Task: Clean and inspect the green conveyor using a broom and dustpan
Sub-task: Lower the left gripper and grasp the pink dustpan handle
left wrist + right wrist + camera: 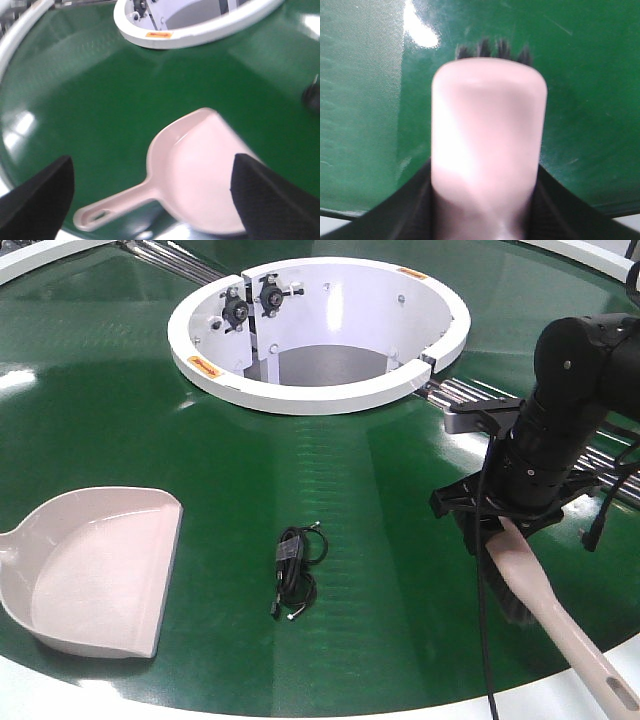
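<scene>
Closest in, along the white rim point(60, 700), the slotted tail of the broom point(560, 630) pokes out at the near right, its pale handle slanting up and inward over the green conveyor point(380, 480). Follow that handle and there's the right gripper point(505, 520), clamped firmly around it, black fingers pressed to either side of the pink plastic. On the right wrist view the broom's rounded back fills the middle and the short black bristles point(492, 50) peek out past its far edge, down at the glossy belt; whether they actually touch it, I can't tell. Over on the near left lies the dustpan point(95, 570), flat on the belt, scoop mouth facing right toward the middle, handle running off toward the left edge. The left gripper point(150, 160) hangs above it, fingers point(45, 195) spread wide with nothing between them, the pan and its slotted handle showing in the gap below. Between pan and broom, a small coiled black cable point(297, 570) sits on the green, apart from both. Further back, the white central ring point(310, 398) surrounds its opening, and steel roller strips point(470, 392) run out from its right side, passing behind the right arm.
</scene>
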